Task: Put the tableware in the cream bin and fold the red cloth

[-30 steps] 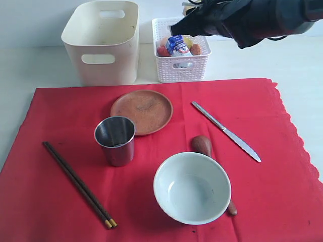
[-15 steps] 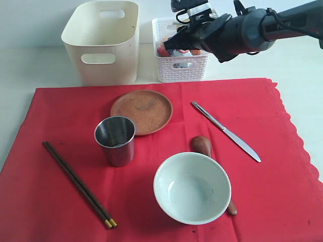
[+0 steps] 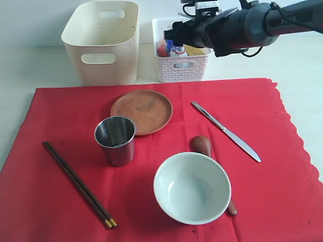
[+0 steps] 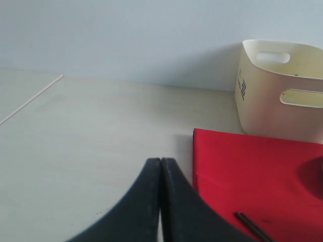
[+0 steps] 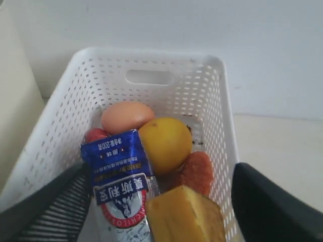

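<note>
The red cloth (image 3: 282, 116) lies flat with the tableware on it: brown clay plate (image 3: 142, 111), steel cup (image 3: 115, 140), pale bowl (image 3: 192, 187), steel knife (image 3: 225, 131), wooden spoon (image 3: 202, 145) partly behind the bowl, and dark chopsticks (image 3: 78, 184). Behind the cloth's far left stands the cream bin (image 3: 101, 43). My right gripper (image 3: 176, 35) hovers over the white basket, open, its fingers (image 5: 272, 206) wide apart and holding nothing. My left gripper (image 4: 160, 162) is shut and empty above bare table, off the cloth's corner (image 4: 252, 171); the exterior view does not show it.
The white lattice basket (image 5: 217, 101) beside the bin holds an egg (image 5: 126, 117), a lemon (image 5: 165, 143), a blue milk carton (image 5: 121, 186), a cheese wedge (image 5: 184, 214) and a sausage (image 5: 198, 171). Pale table surrounds the cloth.
My right arm came down a little over the basket and its jaws opened. The yellow cheese wedge now lies in the basket. The tableware has not moved.
</note>
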`<state>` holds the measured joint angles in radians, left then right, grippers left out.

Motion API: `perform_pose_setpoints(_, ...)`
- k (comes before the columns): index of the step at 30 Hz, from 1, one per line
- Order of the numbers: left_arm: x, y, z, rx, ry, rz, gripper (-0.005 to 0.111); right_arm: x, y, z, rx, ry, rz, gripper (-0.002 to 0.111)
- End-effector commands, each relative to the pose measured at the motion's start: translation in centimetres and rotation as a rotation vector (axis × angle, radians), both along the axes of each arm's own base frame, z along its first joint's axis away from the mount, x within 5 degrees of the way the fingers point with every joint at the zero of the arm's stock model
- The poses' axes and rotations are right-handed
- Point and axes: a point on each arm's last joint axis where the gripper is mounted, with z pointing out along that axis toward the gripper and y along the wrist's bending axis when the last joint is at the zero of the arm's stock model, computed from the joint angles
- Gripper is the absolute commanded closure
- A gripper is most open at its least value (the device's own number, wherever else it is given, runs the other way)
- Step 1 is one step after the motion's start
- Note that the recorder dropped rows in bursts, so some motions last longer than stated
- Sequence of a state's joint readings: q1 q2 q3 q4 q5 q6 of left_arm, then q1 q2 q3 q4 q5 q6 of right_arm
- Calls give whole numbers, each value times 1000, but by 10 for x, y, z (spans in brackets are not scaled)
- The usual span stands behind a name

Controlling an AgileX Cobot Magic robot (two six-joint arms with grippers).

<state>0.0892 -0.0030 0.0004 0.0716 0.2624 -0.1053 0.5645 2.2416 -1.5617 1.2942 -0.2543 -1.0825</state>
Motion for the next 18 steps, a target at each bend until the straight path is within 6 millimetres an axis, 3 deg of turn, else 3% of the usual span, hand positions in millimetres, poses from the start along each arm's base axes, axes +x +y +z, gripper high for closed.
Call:
perform_pose_setpoints(1,0,0,0,-5,-2,4,105,-5,-4,45,72,-21,-36,34)
perform_pose_setpoints(6,0,0,0,-5,-2,4,105,-21,-20,88,-108,-94,-26,35)
perform_pose_setpoints(9,0,0,0,-5,-2,4,105,-37,-37,107,-194,-120,-117,42)
perform_pose_setpoints(12,0,0,0,-5,-2,4,105,-55,-53,124,-229,-135,-199,62)
perform_pose_setpoints(16,0,0,0,-5,-2,4,105,-75,-69,135,-243,-137,-233,104)
perform_pose_setpoints(18,0,0,0,-5,-2,4,105,-82,-73,134,-237,-129,-227,108)
